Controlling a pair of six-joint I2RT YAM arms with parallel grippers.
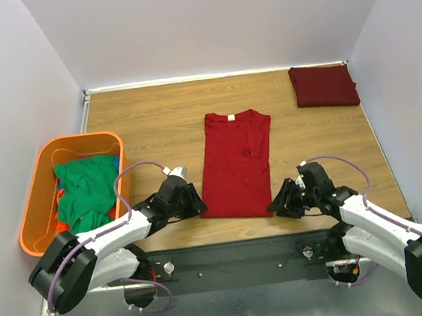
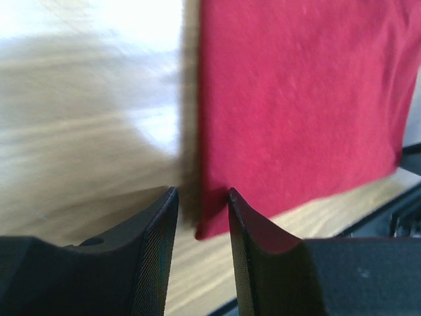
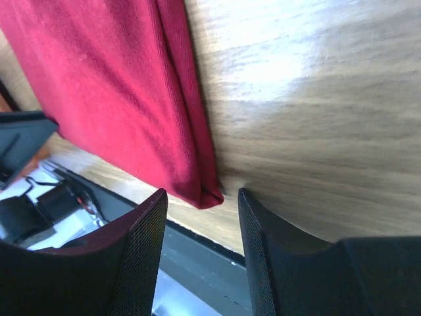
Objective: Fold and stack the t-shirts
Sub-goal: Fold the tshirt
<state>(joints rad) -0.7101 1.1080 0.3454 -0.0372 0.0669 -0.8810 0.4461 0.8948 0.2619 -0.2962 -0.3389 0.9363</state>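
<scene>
The table [image 1: 154,119] holds a red t-shirt [image 1: 234,163]; the left end effector [image 1: 198,204] and right end effector [image 1: 276,205] sit by its near corners, fingers apart, empty.

Your right pincer [image 3: 202,197] stands parted; a corner of the red t-shirt [image 3: 112,85] lies between its fingertips on the bench [image 3: 316,99].

Robot lab test cell. Wood-grain table [image 1: 153,111] boxed by plain pale walls [image 1: 212,22] on three sides. Left arm [image 1: 106,241], right arm [image 1: 376,223], exposed cabling, bolted to metal rail [image 1: 244,256] at near edge.
</scene>
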